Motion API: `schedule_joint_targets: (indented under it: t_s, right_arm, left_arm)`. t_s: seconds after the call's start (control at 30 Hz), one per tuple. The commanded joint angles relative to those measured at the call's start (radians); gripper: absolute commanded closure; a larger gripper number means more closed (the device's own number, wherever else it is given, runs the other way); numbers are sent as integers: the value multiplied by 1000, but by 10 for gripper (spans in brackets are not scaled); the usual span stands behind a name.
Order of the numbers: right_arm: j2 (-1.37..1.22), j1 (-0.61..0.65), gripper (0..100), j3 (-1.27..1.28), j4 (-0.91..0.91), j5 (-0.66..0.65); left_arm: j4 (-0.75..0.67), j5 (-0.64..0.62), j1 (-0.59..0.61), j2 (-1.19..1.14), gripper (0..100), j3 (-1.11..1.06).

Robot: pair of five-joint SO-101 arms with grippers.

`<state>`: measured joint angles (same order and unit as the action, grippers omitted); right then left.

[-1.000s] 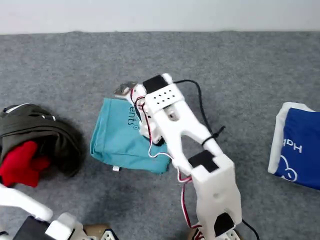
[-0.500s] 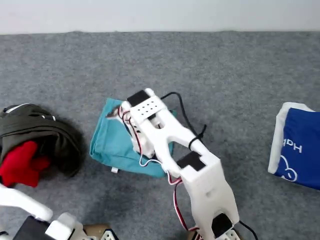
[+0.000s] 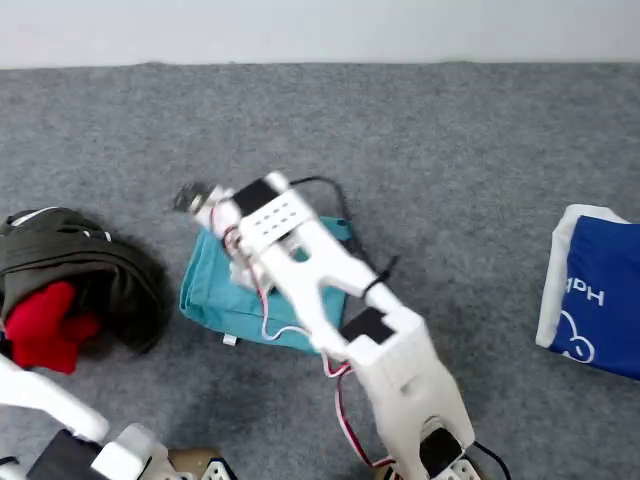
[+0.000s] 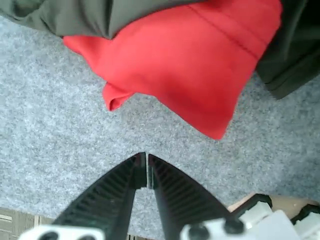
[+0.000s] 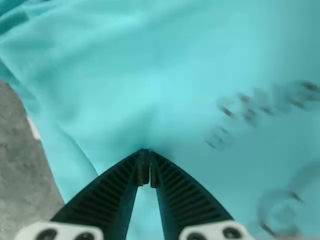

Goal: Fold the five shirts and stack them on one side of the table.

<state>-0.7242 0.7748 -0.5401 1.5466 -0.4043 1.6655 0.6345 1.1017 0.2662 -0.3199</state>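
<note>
My right claw [image 5: 144, 172] has its tips pressed together, low against the teal shirt [image 3: 215, 290]. I cannot tell whether any cloth is caught between them. From the high view, that arm stretches across the folded teal shirt, which lies near the middle of the desk [image 3: 450, 150] on its grey felt-like cover.

My left claw [image 4: 146, 170] is also pressed together with nothing in it. It hangs over bare grey cover, just short of the red shirt [image 4: 190, 65]. The red shirt sits bunched in a heap at the desk's left edge, partly wrapped by a dark olive shirt [image 3: 90, 260] that lies over and around it.

At the right edge, well apart from the others, a folded blue shirt [image 3: 600, 300] lies with a white layer showing along its left side.
</note>
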Motion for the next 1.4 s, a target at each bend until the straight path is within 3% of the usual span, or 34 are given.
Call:
schedule_joint_targets:
  t_s: [0.0,0.43,0.63,0.77,1.0,1.2,1.37]
  right_arm:
    - [-31,74,989,-43,-7,2]
    - [13,88,987,-414,76,2]
    - [-131,202,988,-440,73,2]
    - [-249,213,989,-488,61,6]
    - [-271,91,989,-784,251,6]
    - [-226,-116,979,-835,249,98]
    - [-173,-203,795,-760,251,295]
  left_arm:
    - [-20,9,34,20,985,10]
    - [-20,9,28,21,985,7]
    - [-20,9,34,15,985,7]
    - [-20,9,35,17,985,7]
    - [-20,9,35,20,985,7]
    - [-20,8,29,20,985,7]
    - [-20,8,29,14,985,5]
